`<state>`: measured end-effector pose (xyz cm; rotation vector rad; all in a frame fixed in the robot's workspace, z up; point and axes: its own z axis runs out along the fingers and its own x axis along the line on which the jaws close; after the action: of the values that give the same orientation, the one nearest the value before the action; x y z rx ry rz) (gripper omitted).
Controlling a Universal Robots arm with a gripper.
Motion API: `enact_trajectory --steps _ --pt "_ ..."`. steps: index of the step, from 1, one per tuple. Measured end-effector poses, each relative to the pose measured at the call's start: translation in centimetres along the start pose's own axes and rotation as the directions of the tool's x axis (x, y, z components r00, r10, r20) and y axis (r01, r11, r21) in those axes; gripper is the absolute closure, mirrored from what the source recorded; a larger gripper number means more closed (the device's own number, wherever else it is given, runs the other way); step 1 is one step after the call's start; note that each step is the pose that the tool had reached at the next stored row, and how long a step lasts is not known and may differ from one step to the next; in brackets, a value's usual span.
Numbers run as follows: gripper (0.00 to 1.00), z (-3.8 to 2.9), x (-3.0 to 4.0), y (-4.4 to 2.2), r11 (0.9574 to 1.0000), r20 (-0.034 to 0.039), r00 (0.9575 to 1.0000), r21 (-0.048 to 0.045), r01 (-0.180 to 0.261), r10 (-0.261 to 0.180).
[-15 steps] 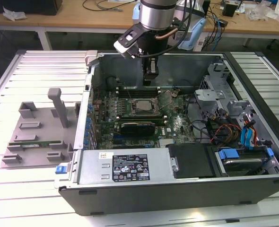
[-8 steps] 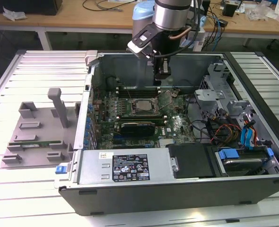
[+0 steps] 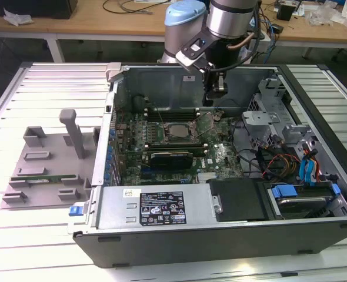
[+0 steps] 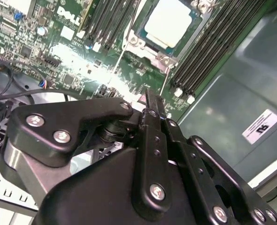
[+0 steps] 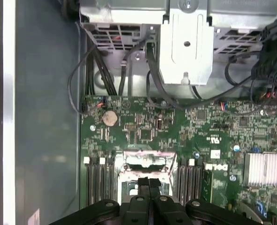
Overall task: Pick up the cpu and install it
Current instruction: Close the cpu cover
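The open computer case [image 3: 179, 249] lay on its side on a pale slatted counter [image 3: 50, 88], with the green motherboard [image 3: 223, 158] exposed inside. The cpu [image 3: 178, 131] sat flat in the socket frame [image 3: 188, 140] near the middle of the board, silvery top plate upward. In the second wrist view the cpu [image 4: 169, 23] showed bright and square, with black memory slots [image 4: 209, 51] running along both sides of it. A hinged metal plate [image 3: 207, 122] stood tilted up just beside the socket, on the exterior view's right. The gripper [image 3: 210, 101] hung from the arm over the rear part of the case, above that raised plate and apart from the cpu. In both wrist views the jaws were pressed together with nothing between them, the black fingertips [image 5: 143, 183] meeting along a thin seam over the socket; in the second wrist view the gripper [image 4: 152, 97] pointed toward the board short of the chip. A round coin cell [image 5: 109, 117] and a finned silver heatsink [image 5: 263, 168] sat on the board. A grey fixture tray [image 3: 29, 176] rested on the counter at the exterior view's left, right beside the case.
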<state>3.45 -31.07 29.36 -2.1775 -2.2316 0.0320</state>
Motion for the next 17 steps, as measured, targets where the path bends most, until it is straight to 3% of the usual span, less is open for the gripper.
enact_trajectory --steps 2,17 --pt "0.89 -0.01 -0.01 0.24 1.0 -0.0001 1.0 0.0 0.0 0.0" --pt "0.89 -0.11 -0.09 3.74 1.0 -0.0001 1.0 0.0025 0.0 0.0"
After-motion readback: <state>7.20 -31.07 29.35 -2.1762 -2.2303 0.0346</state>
